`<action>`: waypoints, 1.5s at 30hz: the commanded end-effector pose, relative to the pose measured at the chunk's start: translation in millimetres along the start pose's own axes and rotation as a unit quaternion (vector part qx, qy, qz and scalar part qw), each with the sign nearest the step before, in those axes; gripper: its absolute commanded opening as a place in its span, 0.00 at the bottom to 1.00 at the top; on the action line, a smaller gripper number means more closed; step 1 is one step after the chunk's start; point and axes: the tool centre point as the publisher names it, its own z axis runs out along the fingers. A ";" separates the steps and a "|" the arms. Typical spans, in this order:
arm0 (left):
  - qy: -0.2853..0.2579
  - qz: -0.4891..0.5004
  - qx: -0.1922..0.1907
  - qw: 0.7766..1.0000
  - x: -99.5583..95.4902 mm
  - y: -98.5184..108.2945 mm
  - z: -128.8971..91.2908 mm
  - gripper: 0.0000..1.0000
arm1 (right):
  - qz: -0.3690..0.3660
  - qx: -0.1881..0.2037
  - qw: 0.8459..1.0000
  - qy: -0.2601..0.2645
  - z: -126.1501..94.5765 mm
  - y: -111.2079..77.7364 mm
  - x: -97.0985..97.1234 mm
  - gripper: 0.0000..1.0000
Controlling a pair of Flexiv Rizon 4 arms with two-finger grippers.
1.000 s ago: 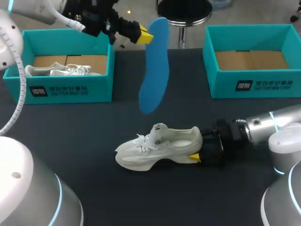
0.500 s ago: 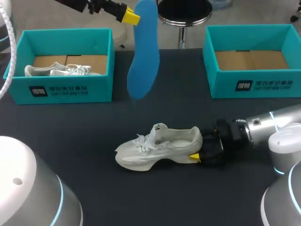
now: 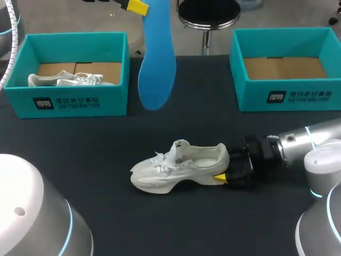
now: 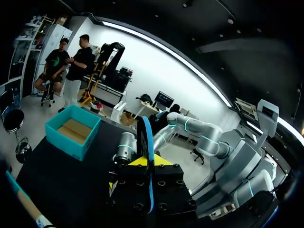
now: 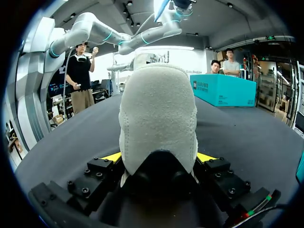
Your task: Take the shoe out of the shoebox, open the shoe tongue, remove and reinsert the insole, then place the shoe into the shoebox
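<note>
While the white shoe [image 3: 178, 166] lies on its sole near the middle of the black table [image 3: 80, 154], its toe points to nine o'clock and its heel to three; the tongue stands up over loose laces, and the inside of the shoe cannot be made out. The right gripper [image 3: 222, 172] is clamped on the heel, one finger on each side; only one yellow tip shows from above, the other hidden behind the shoe. In the right wrist view the heel [image 5: 158, 123] fills the space between the fingers of that gripper [image 5: 159, 157] and hides the middle of the view.

At twelve o'clock from the shoe, well apart from it, the blue insole [image 3: 157, 58] hangs in the air; its upper end is cut off, as is most of the left gripper [image 3: 136, 6] pinching it. In the left wrist view the insole [image 4: 147, 137] stands edge-on, squeezed between the yellow tips of that gripper [image 4: 148, 161].

A teal shoebox [image 3: 69, 101] at ten o'clock holds a second white shoe [image 3: 66, 80], partly hidden by its wall; another teal shoebox [image 3: 287, 98] at two o'clock shows its cardboard floor.
</note>
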 end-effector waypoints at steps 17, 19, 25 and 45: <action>0.014 -0.015 0.023 1.000 -31.3 -27.2 -2.2 0.00 | 0.000 0.001 1.000 -0.001 3.7 -4.7 -0.6 0.00; 0.011 -0.017 0.023 1.000 -31.3 -26.8 -2.5 0.00 | 0.000 0.001 1.000 -0.001 3.7 -4.7 -0.6 0.00; 0.007 -0.027 0.031 0.999 -31.8 -25.5 -2.9 0.00 | 0.000 0.001 1.000 -0.001 3.7 -4.7 -0.6 0.00; 0.007 -0.027 0.031 0.999 -31.8 -25.5 -2.9 0.00 | -0.010 -0.003 0.999 -0.034 -13.3 1.5 -2.4 1.00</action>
